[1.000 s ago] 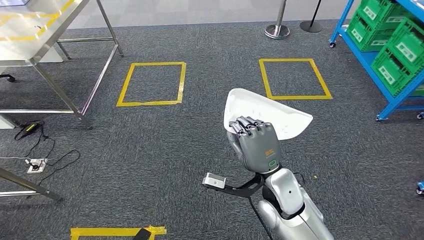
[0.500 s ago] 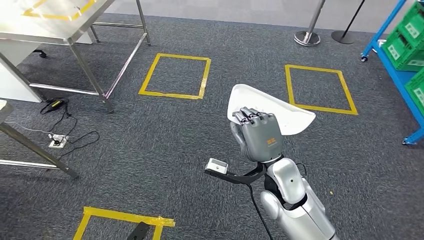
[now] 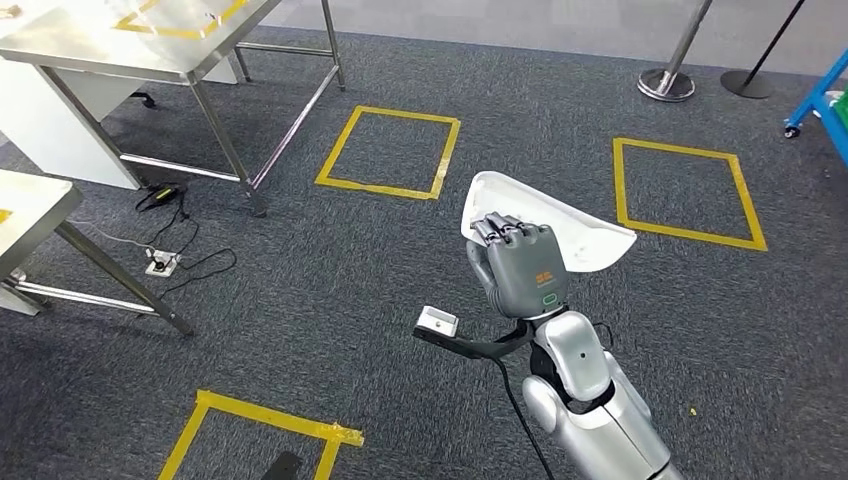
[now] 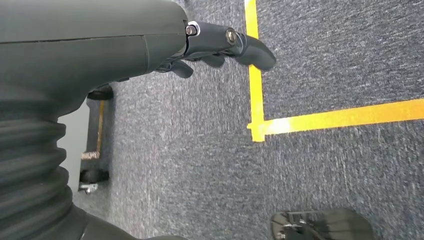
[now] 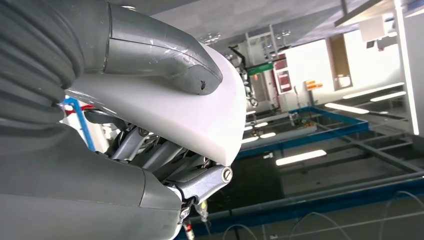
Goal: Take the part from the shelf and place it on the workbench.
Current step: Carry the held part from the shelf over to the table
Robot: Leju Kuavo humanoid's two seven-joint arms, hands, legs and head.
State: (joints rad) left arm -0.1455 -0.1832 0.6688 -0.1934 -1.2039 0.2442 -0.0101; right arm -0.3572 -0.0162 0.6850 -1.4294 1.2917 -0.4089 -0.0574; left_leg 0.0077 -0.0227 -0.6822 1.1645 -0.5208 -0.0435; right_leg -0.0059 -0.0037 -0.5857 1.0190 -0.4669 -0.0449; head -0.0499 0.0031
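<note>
The right hand (image 3: 520,268) is raised in front of the robot's body and is clamped on the white part (image 3: 575,232), a curved white shell with one broad end and one tapering end. In the right wrist view the thumb (image 5: 165,55) lies across one face of the white part (image 5: 200,120) and the darker fingers (image 5: 165,155) press the opposite face, so the piece is pinched between them. The part is carried in the air above the grey carpet (image 3: 330,290), well apart from any table.

The left hand (image 4: 215,45) hangs beside the body over the carpet. Its fingers are loosely bent and apart, and it holds nothing.

Surroundings: a steel workbench (image 3: 130,45) stands to the front left, with yellow tape on its top. A second table corner (image 3: 30,205) lies nearer on the left. Between their legs a power strip (image 3: 160,263) and black cables (image 3: 205,262) lie on the carpet. Three yellow tape squares mark the floor: one ahead of the part (image 3: 390,152), one to its right (image 3: 685,192), one near the robot's feet (image 3: 260,435). A stanchion base (image 3: 667,83) stands at the far right, with a blue shelf foot (image 3: 815,105) at the right edge.
</note>
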